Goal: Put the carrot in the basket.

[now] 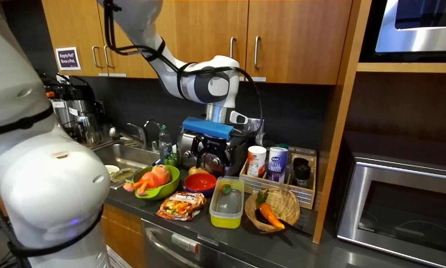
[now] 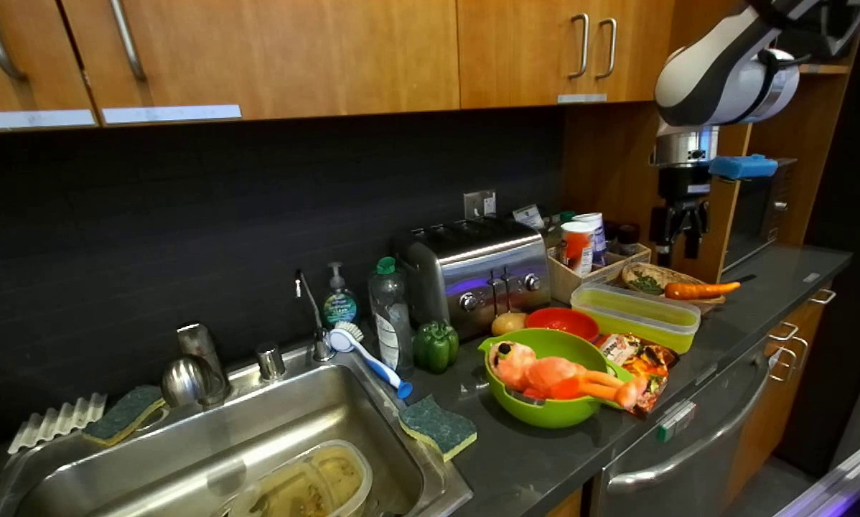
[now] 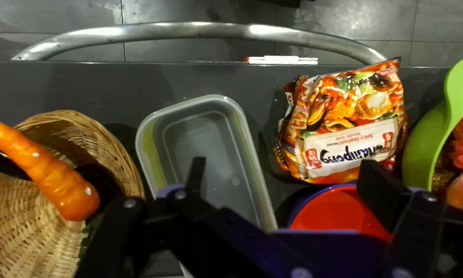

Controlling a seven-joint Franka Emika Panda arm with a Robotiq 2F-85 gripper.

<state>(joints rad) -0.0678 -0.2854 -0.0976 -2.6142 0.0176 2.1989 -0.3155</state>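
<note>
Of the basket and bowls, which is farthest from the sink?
The round tan wicker basket; the round red bowl and the round green bowl both stand nearer.

Sign (image 1: 68, 58), cab. door (image 1: 77, 28), lower L corner: "Empty Pot? Brew a Pot." Pkt (image 3: 347, 119) nr front edge of counter (image 3: 80, 85): upside down in wrist view, big word looks like "Champong", small print "Spicy Seafood Flavored Noodle Soup"; red stamps' chars unclear. Blue can (image 1: 277, 164) in tray (image 1: 279, 191), counter's back edge: "NJOY", "Creamer". Red can (image 1: 256, 162) beside it, strips (image 2: 171, 113) along cabs' bottom edges, pump bottle (image 2: 340, 305): print too small/blurry.
</note>
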